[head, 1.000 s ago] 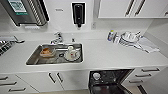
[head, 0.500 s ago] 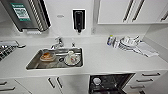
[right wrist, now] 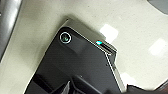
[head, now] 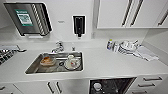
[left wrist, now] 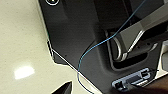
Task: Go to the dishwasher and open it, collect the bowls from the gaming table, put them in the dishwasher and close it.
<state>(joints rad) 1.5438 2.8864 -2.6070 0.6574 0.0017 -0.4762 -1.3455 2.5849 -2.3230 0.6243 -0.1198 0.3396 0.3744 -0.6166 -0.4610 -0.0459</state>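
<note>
Below the white counter, right of centre at the bottom edge of your head view, the dishwasher stands open: dark interior, wire rack, a pale round item inside at its left. White cabinet doors with dark bar handles sit to its left, drawers to its right.

Steel sink is set into the counter left of centre. It holds an orange-brown bowl toward the left and a white plate with a cup on it just beside that. Tap stands behind the sink.

On the wall you have a steel paper-towel dispenser with a green label, and a dark soap dispenser to its right. Upper cabinets fill the top right. Stacked dishes and a folded cloth lie on the counter at right; a small bottle stands just beside the dishes.

Left wrist view: dark robot body, a thin blue cable, pale speckled floor. Right wrist view: dark robot housing with a small lit indicator, same floor. You can't tell either gripper's finger state from these.
</note>
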